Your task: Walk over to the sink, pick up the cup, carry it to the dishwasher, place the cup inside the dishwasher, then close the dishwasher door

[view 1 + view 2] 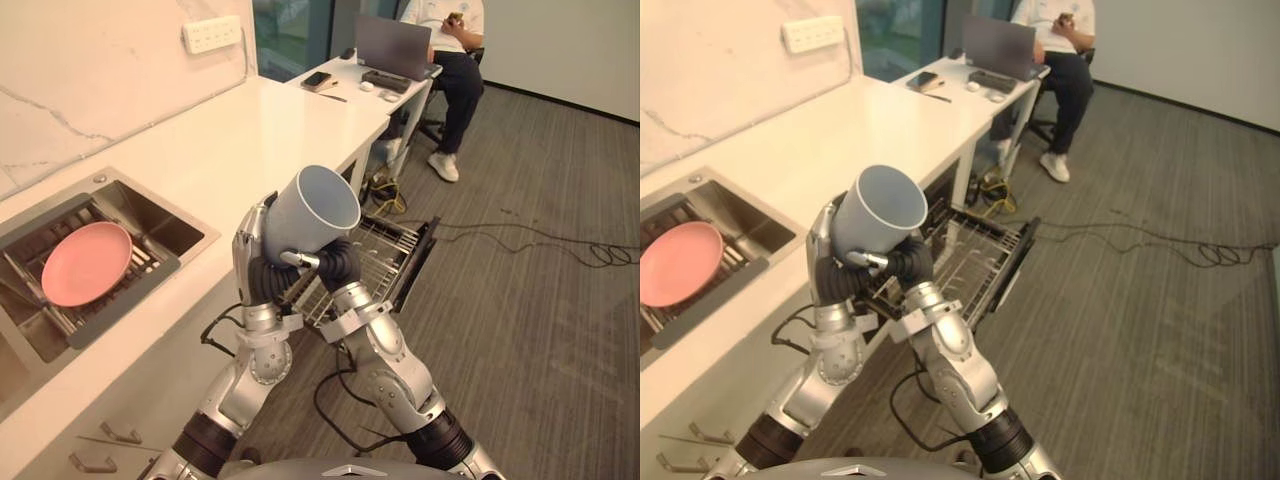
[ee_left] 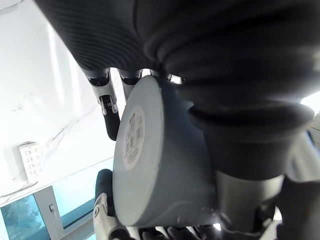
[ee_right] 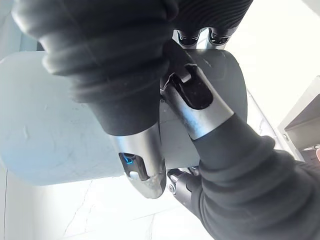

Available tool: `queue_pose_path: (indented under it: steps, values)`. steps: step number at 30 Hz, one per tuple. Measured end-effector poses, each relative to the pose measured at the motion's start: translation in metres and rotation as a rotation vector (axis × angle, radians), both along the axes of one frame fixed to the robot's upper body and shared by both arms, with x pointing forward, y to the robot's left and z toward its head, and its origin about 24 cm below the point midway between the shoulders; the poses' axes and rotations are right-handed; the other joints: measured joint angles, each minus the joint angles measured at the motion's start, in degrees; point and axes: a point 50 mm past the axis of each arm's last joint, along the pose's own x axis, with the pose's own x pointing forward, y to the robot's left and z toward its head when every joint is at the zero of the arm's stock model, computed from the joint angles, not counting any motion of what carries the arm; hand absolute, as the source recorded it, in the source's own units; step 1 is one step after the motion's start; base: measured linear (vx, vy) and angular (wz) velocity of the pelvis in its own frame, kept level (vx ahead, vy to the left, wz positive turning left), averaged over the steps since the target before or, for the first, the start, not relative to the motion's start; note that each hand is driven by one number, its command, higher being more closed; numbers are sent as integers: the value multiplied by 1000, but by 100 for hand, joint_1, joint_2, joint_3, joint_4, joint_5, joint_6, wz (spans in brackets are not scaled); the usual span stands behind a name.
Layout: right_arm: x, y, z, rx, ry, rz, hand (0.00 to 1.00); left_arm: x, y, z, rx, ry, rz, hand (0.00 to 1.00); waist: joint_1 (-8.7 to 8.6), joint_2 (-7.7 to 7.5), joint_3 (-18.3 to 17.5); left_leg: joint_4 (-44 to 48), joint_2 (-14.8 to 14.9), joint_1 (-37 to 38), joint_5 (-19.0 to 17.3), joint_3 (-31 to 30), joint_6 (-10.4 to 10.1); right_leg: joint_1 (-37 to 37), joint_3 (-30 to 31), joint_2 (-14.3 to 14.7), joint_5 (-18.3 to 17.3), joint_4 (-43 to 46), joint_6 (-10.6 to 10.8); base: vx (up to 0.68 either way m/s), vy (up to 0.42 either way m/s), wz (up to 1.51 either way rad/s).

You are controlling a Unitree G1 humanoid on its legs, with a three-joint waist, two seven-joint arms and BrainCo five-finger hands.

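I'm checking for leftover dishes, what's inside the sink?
A pink plate lies on a dark slotted rack inside the sink. Whatever sits under the plate and rack is covered.

No words or numbers can be read in any of the views. The one piece of print is a pale oval sticker (image 2: 133,137) on the flat base of the grey cup (image 2: 170,175), seen in the left wrist view. It carries a barcode and small lines of print, too fine to make out.

White counter (image 1: 250,140), marble wall (image 1: 90,70), grey floor (image 1: 540,330)
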Motion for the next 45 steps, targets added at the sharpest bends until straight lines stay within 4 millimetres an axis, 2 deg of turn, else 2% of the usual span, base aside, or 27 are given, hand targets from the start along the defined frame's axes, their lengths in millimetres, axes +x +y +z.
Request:
queue_pose_path:
  steps: [3,4,7,12,21,24,28,30,32,34,35,37,39,42,44,45]
  values:
    - [-1,1,-1,1,11,-8,100,0,0,-2,-20,5,-6,100,-1,18,-25,0,0,-4,0,-1,0,-3,0,0,0,0,0,0,0,0]
    - [-1,2,-1,2,17,-14,100,0,1,-3,-25,8,-9,0,-1,30,-35,0,0,-3,0,-1,0,-2,0,0,0,0,0,0,0,0]
    - [2,-1,7,30,-8,-45,100,0,2,-13,-33,64,-9,0,-19,63,-56,-1,0,-3,1,0,0,-4,2,0,0,0,0,0,0,0]
    - [2,-20,34,144,-131,-146,100,-2,4,-22,-61,130,-17,0,-19,73,-63,-1,1,0,4,1,0,-2,1,2,0,0,0,0,0,0]
    - [9,-43,36,178,-123,-279,100,2,12,-22,-138,161,7,0,-28,75,-65,-3,2,1,23,-3,-4,2,-27,2,3,0,-4,0,0,0]
    - [15,-59,32,125,-113,-366,100,4,21,-27,-203,223,-30,0,-32,75,-64,-4,2,-2,36,-28,-3,17,-59,0,3,1,-4,0,0,6]
    - [33,-103,3,-41,21,-533,100,-1,26,-63,-226,480,-189,0,-25,69,-61,-36,-6,-39,51,-130,5,46,-148,-13,-11,2,1,-26,-4,12]
    - [42,-130,-20,-157,143,-589,100,-9,31,-98,-215,695,-275,0,-26,64,-37,-35,7,-171,83,-179,-9,-51,-180,-10,-1,3,-8,-52,-8,12]
    - [46,-149,-34,-242,217,-607,100,-17,37,-121,-224,849,-321,0,-29,57,65,-28,19,-237,99,-228,-34,-71,-236,0,24,-12,-26,-49,-16,16]
    - [49,-164,-41,-331,251,-632,100,-25,43,-137,-236,956,-356,0,-32,48,116,-2,31,-378,150,-328,-30,-150,-322,5,44,-14,-44,-50,-19,24]
    - [56,-173,-42,-392,267,-641,100,-30,48,-144,-228,1015,-378,0,-23,39,249,9,48,-451,193,-370,-10,-181,-371,16,64,-16,-64,-70,-21,24]
    - [74,-184,-33,-468,269,-655,100,-32,53,-151,-200,1081,-416,0,-19,31,476,190,66,-680,181,-500,-27,-250,-488,26,118,-49,-90,-100,-17,29]
    - [96,-195,-11,-526,237,-672,100,-36,58,-162,-183,1162,-437,0,69,55,829,365,99,-949,184,-650,-34,-327,-639,55,186,-87,-125,-120,-8,32]
    - [114,-204,19,-568,186,-682,100,-38,63,-172,-164,1232,-435,0,192,99,1095,430,124,-1247,270,-806,-43,-498,-785,94,257,-113,-155,-80,-7,29]
    - [129,-211,47,-622,159,-693,100,-40,71,-180,-162,1277,-413,0,343,136,1460,425,136,-1374,366,-910,-36,-549,-908,121,336,-146,-194,-69,-1,27]
    - [132,-212,51,-635,160,-687,100,-40,73,-181,-163,1285,-404,0,364,145,1527,423,132,-1419,400,-956,-23,-569,-940,126,340,-152,-196,-66,-3,24]
